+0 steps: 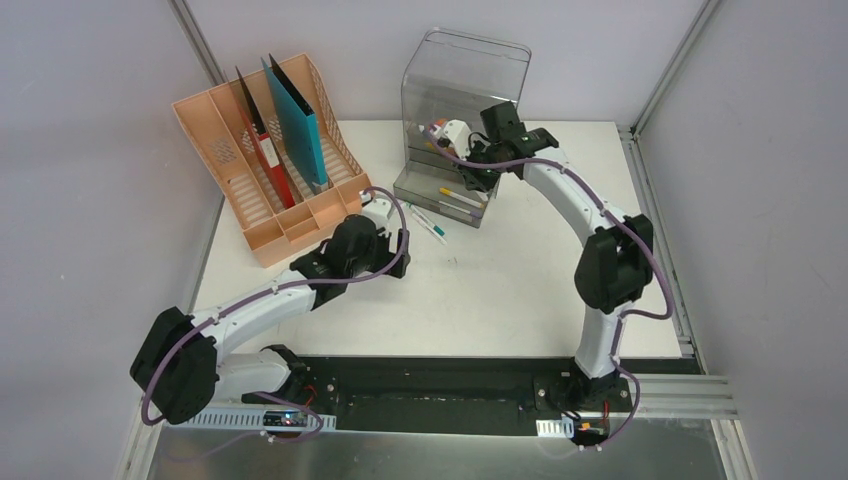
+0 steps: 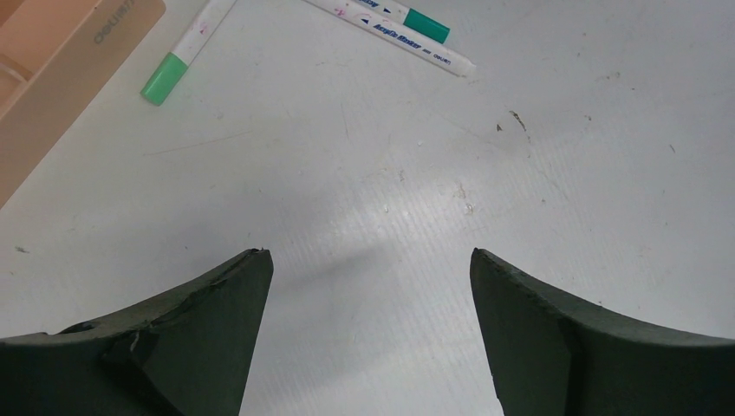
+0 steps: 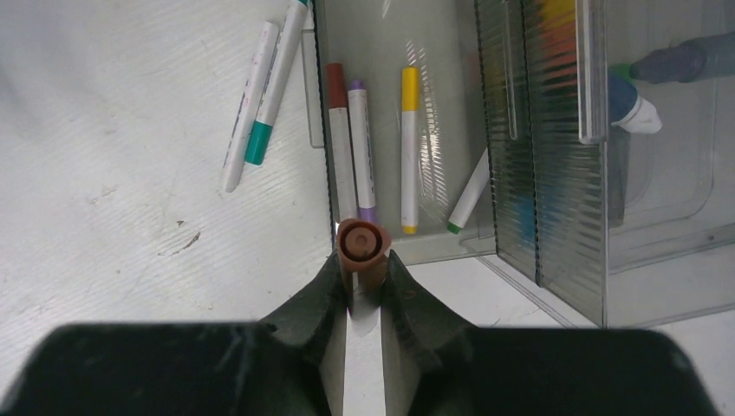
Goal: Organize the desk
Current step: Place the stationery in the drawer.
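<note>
Top view: the white desk (image 1: 500, 290) lies beneath both arms, and the left gripper (image 1: 398, 250) is seen front-left of the clear drawer box (image 1: 465, 90).

Left wrist: its fingers (image 2: 217, 329) are spread wide, with nothing grasped.

Right wrist: the right gripper (image 3: 362, 269) is clenched on 1 brown-capped marker (image 3: 361, 243) at the box's open drawer (image 3: 451, 87).

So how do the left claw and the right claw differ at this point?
The left claw stands wide open and empty; the right claw is shut on a brown-capped marker. The left claw hangs over bare desk, short of three loose markers; the right claw is at the front edge of the open drawer, where four stored markers lie. Both are dark and point downward.
</note>
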You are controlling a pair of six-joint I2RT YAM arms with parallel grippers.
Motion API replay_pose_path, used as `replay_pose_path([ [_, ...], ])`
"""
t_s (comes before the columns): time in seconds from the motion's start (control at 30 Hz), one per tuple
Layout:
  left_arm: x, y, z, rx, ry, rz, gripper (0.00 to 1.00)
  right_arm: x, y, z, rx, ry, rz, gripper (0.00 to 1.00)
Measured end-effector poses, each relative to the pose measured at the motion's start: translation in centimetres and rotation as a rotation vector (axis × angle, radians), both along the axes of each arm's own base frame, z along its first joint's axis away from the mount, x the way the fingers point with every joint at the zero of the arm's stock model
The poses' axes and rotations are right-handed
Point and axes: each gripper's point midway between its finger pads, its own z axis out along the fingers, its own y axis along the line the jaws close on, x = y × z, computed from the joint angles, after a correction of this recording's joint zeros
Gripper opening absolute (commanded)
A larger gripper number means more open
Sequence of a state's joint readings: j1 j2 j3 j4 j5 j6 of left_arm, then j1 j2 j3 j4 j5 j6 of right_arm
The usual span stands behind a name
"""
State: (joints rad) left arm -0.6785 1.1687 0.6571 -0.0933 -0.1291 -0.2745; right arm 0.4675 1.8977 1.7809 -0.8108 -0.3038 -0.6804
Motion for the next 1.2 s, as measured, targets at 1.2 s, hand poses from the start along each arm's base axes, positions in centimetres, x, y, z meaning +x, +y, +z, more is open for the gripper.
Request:
replay_pose_path([
  [1.2,-0.3,1.6,0.0,-0.008,-0.004,0.034,0.86,3.8,1.1,-5.3,-0.205,-0.021,-0.037,0.3],
])
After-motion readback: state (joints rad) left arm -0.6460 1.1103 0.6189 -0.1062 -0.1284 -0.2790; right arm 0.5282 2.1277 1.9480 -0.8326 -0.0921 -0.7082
